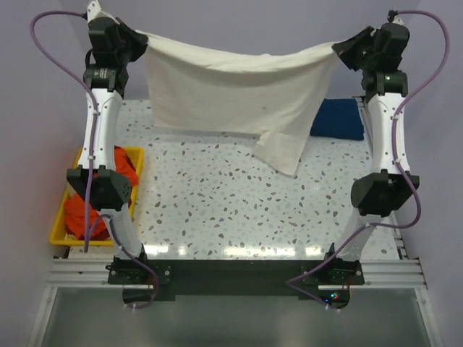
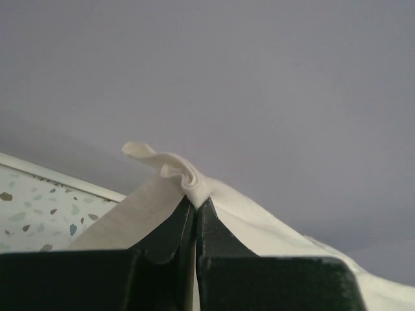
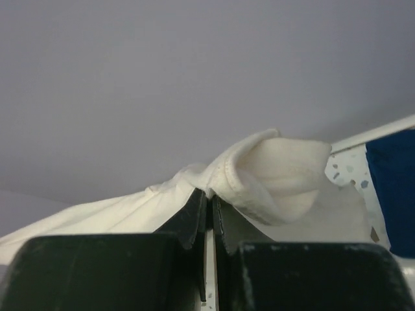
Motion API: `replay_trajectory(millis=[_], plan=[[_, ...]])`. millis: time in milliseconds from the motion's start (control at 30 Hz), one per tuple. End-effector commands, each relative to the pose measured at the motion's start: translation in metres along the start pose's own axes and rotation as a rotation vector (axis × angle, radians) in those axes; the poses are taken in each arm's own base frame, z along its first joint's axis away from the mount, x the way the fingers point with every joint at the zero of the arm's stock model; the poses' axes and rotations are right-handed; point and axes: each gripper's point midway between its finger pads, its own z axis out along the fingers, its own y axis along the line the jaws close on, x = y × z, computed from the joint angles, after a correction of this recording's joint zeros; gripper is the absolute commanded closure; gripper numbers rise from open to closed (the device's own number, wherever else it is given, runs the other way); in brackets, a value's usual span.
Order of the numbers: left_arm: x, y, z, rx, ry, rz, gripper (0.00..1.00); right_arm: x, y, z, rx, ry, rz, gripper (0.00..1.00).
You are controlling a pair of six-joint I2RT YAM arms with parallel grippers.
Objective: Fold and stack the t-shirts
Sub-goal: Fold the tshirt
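A large cream t-shirt (image 1: 231,90) hangs stretched in the air between my two arms, above the far half of the table. My left gripper (image 1: 142,37) is shut on its left top corner, whose cloth (image 2: 175,170) bunches out just past the black fingertips (image 2: 185,217). At the other top corner my right gripper (image 1: 340,48) is shut on a rolled hem (image 3: 272,172). One sleeve (image 1: 282,152) droops lowest, close to the table. A dark blue t-shirt (image 1: 338,119) lies folded at the back right. Orange and red t-shirts (image 1: 98,199) lie heaped in a tray.
The yellow plastic tray (image 1: 137,163) sits at the table's left edge, beside my left arm. The speckled white table (image 1: 239,210) stretches in front of the hanging shirt. A lilac wall stands behind. A black rail (image 1: 231,275) holds both arm bases at the near edge.
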Motion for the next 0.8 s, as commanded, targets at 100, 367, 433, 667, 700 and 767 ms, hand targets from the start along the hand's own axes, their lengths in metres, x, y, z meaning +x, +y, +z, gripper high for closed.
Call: replay_trajectory(millis=[100, 367, 433, 667, 700, 767], plan=[[-0.045, -0.017, -0.029, 0.108, -0.088, -0.040, 1.00, -0.069, 0.076, -0.054, -0.203, -0.190, -0.045, 1.00], [0.077, 0.079, -0.072, -0.069, 0.124, -0.078, 1.00, 0.057, -0.033, -0.078, 0.027, 0.034, 0.000, 1.00], [0.098, 0.093, -0.088, -0.086, 0.147, -0.088, 1.00, 0.109, -0.080, -0.087, 0.128, 0.134, 0.018, 1.00], [0.241, 0.210, -0.159, -0.345, 0.378, -0.121, 1.00, 0.242, -0.192, -0.151, 0.399, 0.366, 0.055, 1.00], [0.246, 0.215, -0.168, -0.355, 0.380, -0.120, 1.00, 0.264, -0.211, -0.163, 0.448, 0.409, 0.059, 1.00], [0.274, 0.243, -0.192, -0.434, 0.423, -0.119, 1.00, 0.286, -0.230, -0.177, 0.503, 0.461, 0.058, 1.00]])
